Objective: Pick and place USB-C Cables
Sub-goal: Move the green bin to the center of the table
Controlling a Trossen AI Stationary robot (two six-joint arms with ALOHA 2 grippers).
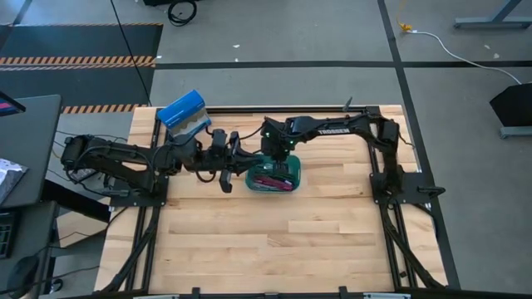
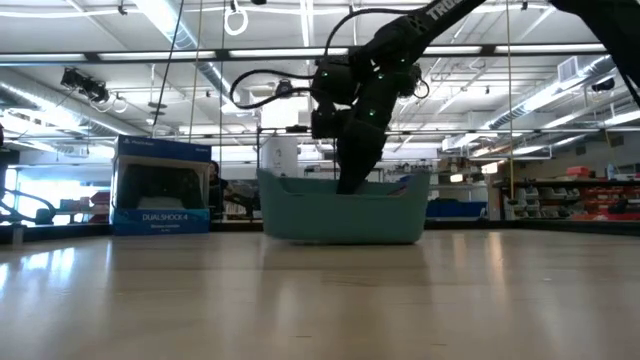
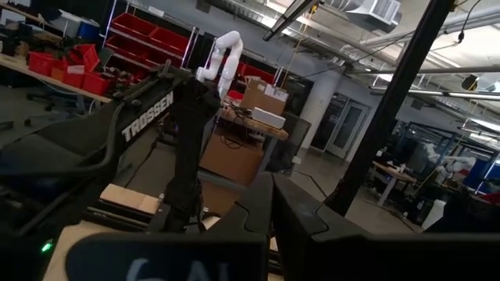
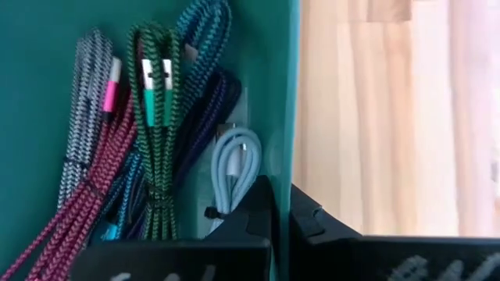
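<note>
The USB-C cables [image 4: 148, 133] lay bunched inside the teal bin [image 4: 277, 94], directly under the right end effector [image 4: 280, 204], their long axes running across the wrist's line of sight. Its fingers stood close together with the bin's wall between them, which blocked a clean reach. The left end effector [image 1: 226, 158] waited high above the table; its fingers I cannot tell. A blue box [image 1: 182, 110] sat farther back on the tabletop [image 1: 274, 237].

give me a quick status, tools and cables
Right tool shut, down on teal bin's wall. Left tool waiting high above table. Cables bundled in bin, none gripped. Bin wall between right tool's fingers.
</note>
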